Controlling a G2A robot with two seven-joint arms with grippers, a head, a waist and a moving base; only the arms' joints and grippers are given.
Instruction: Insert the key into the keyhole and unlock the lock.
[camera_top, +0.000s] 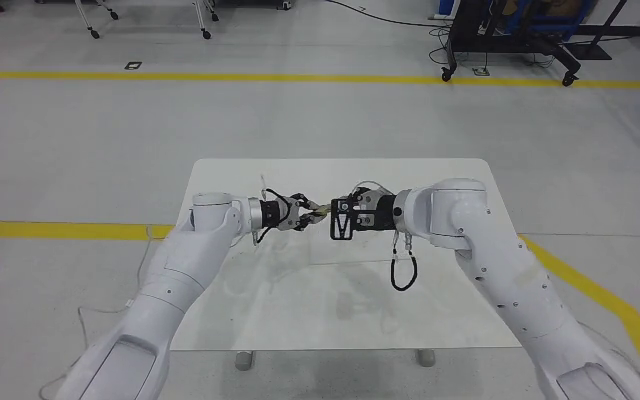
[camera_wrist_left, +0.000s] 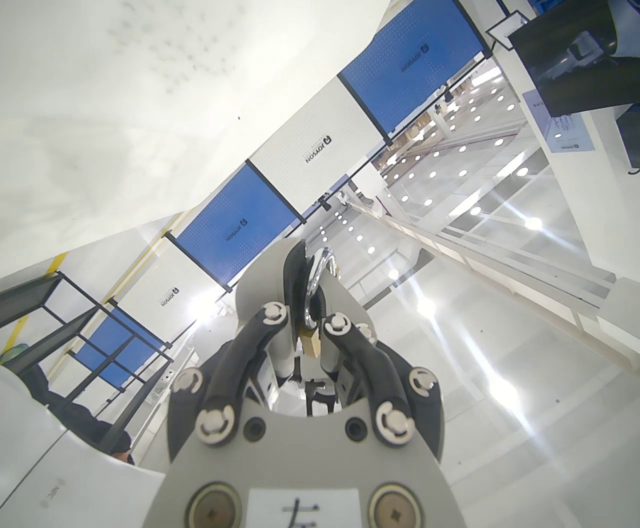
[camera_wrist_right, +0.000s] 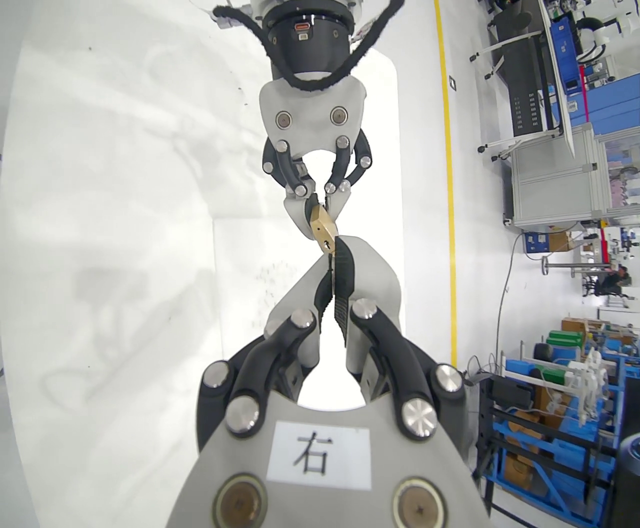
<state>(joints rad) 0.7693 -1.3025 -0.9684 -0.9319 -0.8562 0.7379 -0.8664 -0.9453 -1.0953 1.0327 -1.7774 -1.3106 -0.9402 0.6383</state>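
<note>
I'm watching both arms facing each other above the white rectangular table. The left gripper is clamping the small brass padlock by its upper half, with the keyhole end pointing at the right gripper. That gripper's ribbed black pads are pressing together. I'm judging they're on the key, though the pads are hiding it. The tips are sitting right at the keyhole, touching or nearly so; I can't tell whether the blade is in. I'm wanting the blade square to the slot, pushing straight along the lock's axis — any tilt risks jamming — and twisting only once it's fully seated.
</note>
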